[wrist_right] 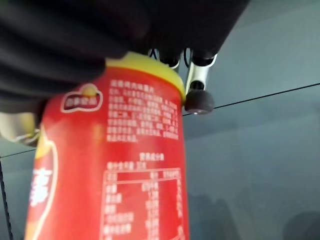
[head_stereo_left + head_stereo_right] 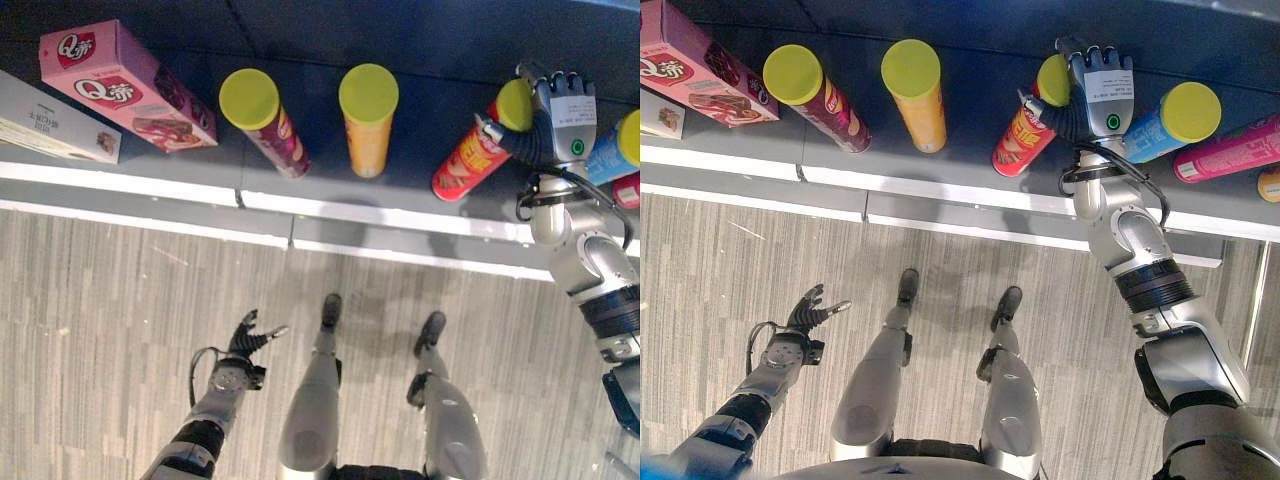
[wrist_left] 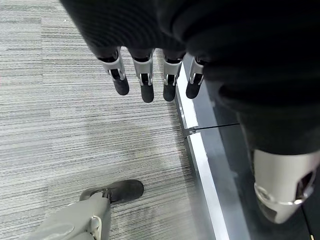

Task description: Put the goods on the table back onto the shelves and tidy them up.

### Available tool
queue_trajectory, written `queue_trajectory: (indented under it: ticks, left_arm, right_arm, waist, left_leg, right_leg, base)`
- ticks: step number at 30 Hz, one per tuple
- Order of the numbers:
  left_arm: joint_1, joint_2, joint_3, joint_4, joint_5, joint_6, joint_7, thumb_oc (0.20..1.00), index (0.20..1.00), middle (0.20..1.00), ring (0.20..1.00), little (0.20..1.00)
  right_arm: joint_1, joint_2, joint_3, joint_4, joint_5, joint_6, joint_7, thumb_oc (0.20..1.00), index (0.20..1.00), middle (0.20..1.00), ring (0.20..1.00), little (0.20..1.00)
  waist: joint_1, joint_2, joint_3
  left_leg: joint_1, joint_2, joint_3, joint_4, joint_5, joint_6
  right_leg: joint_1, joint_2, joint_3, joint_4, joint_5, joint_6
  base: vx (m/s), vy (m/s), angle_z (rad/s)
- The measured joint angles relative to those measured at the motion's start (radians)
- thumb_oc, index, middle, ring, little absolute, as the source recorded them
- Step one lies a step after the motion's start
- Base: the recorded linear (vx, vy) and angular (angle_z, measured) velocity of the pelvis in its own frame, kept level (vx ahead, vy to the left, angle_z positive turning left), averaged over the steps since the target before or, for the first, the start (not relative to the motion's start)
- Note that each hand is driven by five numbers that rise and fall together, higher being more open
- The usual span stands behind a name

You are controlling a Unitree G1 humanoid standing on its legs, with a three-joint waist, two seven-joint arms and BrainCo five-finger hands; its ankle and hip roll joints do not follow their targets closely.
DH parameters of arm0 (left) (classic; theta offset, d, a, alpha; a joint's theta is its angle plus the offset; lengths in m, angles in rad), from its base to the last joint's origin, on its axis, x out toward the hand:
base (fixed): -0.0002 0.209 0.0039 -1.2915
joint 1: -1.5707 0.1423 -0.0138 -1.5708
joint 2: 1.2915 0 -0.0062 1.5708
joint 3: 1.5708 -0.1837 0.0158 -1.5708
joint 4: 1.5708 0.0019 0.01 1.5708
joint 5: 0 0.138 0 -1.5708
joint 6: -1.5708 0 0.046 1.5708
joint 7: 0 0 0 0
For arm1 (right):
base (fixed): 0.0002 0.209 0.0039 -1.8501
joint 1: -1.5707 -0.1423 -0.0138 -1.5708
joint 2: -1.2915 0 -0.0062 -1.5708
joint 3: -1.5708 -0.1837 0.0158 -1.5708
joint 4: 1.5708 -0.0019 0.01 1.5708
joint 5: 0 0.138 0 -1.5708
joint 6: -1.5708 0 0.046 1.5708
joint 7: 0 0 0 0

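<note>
A red can (image 2: 470, 160) with a yellow lid leans on the dark shelf (image 2: 420, 185), its top tipped to the right. My right hand (image 2: 1100, 95) is curled round the can's upper end, thumb on one side and fingers (image 1: 199, 100) behind the lid. In the right wrist view the red can (image 1: 110, 165) sits right against the palm. My left hand (image 2: 245, 340) hangs low over the floor, open and holding nothing, with its fingers (image 3: 145, 85) relaxed.
On the same shelf stand a maroon can (image 2: 265, 120) and an orange can (image 2: 368, 115), both yellow-lidded. A pink box (image 2: 120, 85) and a white box (image 2: 50, 125) lie at the left. A blue can (image 2: 1170, 120) and a pink can (image 2: 1230, 150) lie to the right of my hand.
</note>
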Motion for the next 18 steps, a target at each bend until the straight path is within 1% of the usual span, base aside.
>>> queue_trajectory:
  ticks: [10, 11, 12, 13, 18]
  left_arm:
    - [-0.001, 0.000, 0.000, 0.001, 0.000, 0.000, 0.000, 1.000, 1.000, 1.000, 1.000, 1.000]
    - [-0.002, 0.000, 0.000, 0.006, 0.000, 0.000, 0.000, 1.000, 1.000, 1.000, 1.000, 1.000]
    - [-0.002, 0.000, 0.000, 0.009, 0.000, 0.000, 0.000, 1.000, 1.000, 1.000, 1.000, 1.000]
    - [-0.002, 0.000, 0.000, 0.019, 0.000, 0.000, 0.000, 1.000, 1.000, 1.000, 1.000, 1.000]
    - [-0.003, 0.000, 0.000, 0.027, 0.000, 0.001, 0.002, 1.000, 1.000, 1.000, 1.000, 1.000]
  right_arm:
    - [-0.001, 0.000, 0.002, 0.000, 0.001, 0.000, 0.002, 0.200, 0.200, 0.200, 0.200, 0.200]
    - [-0.001, 0.000, 0.002, 0.000, 0.001, 0.000, 0.002, 0.235, 0.235, 0.235, 0.235, 0.235]
    - [-0.001, 0.000, 0.003, 0.000, 0.001, 0.000, 0.003, 0.573, 0.573, 0.573, 0.573, 0.573]
    - [-0.001, 0.001, 0.003, 0.000, 0.006, -0.002, 0.003, 1.000, 1.000, 1.000, 1.000, 1.000]
    - [-0.002, 0.003, 0.003, -0.017, 0.008, -0.007, 0.003, 1.000, 1.000, 1.000, 1.000, 1.000]
  waist:
    - [-0.001, 0.000, 0.000]
    - [-0.001, 0.000, 0.000]
    - [-0.001, 0.000, 0.000]
    - [-0.001, 0.000, 0.000]
    - [-0.002, -0.001, 0.000]
  left_leg:
    - [0.000, 0.000, 0.000, 0.000, 0.000, 0.000]
    - [0.000, 0.000, 0.000, 0.000, 0.000, 0.000]
    - [0.000, 0.000, 0.000, 0.000, 0.000, 0.000]
    - [0.000, 0.000, 0.000, 0.000, 0.000, 0.000]
    - [0.000, 0.000, 0.000, 0.000, 0.000, 0.001]
  right_leg:
    - [0.000, 0.000, 0.000, 0.000, 0.000, 0.000]
    - [0.000, 0.000, 0.000, 0.000, 0.000, 0.000]
    - [0.000, 0.000, 0.000, 0.000, 0.000, 0.000]
    - [0.000, 0.000, 0.000, 0.000, 0.000, 0.000]
    - [0.000, 0.000, 0.000, 0.000, 0.001, 0.000]
  base:
    - [0.00, 0.000, 0.00]
    - [0.00, 0.000, 0.00]
    - [0.00, 0.000, 0.00]
    - [0.00, 0.000, 0.00]
    - [0.00, 0.000, 0.00]
